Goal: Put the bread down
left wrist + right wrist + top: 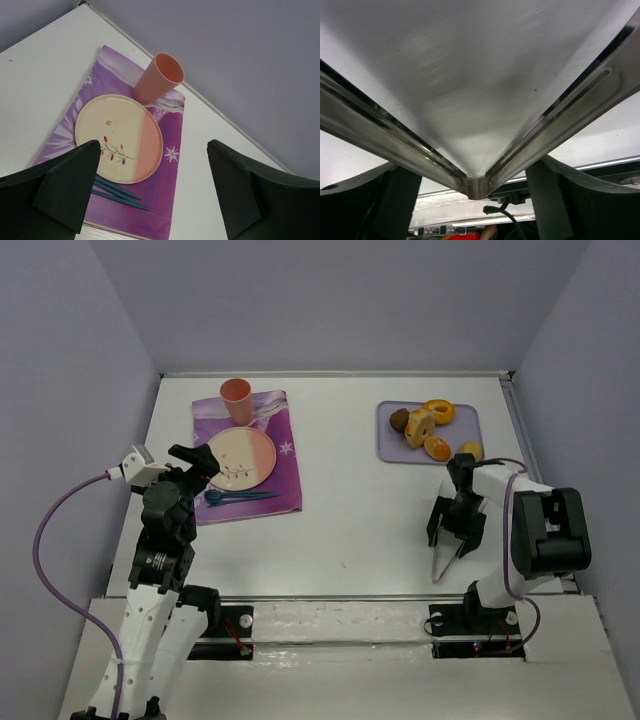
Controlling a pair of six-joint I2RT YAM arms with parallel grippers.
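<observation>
Top view: bread (436, 447) lies on the near edge of the lilac tray (466, 422), far right of the table (360, 520), untouched. Same tray: orange ring donut (438, 410), a pale cut ring, a brown piece. Yellow bun (470, 451) sits at the tray's near right corner, just beside the bread.

Right gripper (457, 528) grasps metal tongs (444, 560), well short of the tray. Tong tips point toward the tray. Right wrist view: tong arms spread in a V, nothing between them, a dark finger (555, 200) on each side close to the hinge.

Left gripper (153, 143) is released, jaws wide, nothing in them, over the near left side of the plate (240, 458). The plate lies on a purple mat (287, 472), with a cup (236, 396) upright behind it and blue sticks (240, 497) in front of it.
</observation>
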